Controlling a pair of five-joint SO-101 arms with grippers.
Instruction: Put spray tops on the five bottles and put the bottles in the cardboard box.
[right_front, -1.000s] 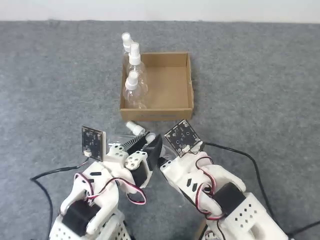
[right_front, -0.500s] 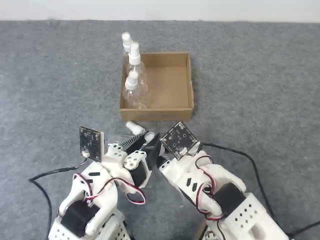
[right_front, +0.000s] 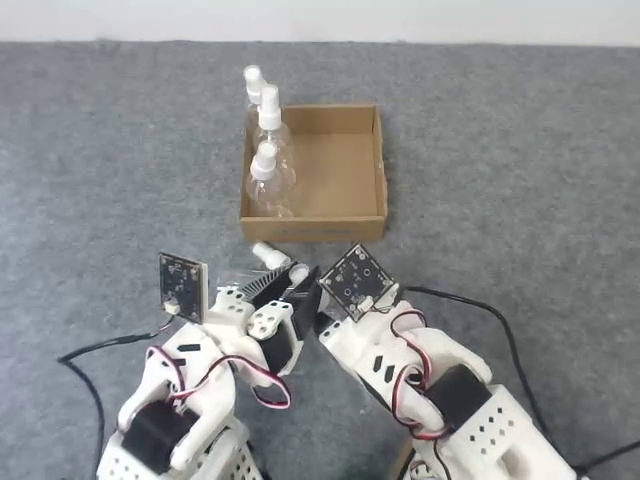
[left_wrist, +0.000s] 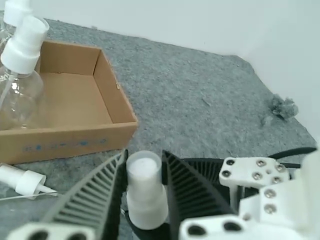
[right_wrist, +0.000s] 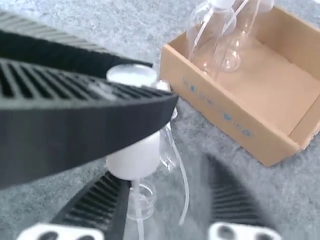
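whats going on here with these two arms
Two arms are capping spray bottles. The left tool is shut on a white spray top, holding it just over the neck of an open clear bottle at the right tool. Three capped bottles stand along one side of the cardboard box, the farthest maybe just outside it. Another spray top lies on the carpet before the box.
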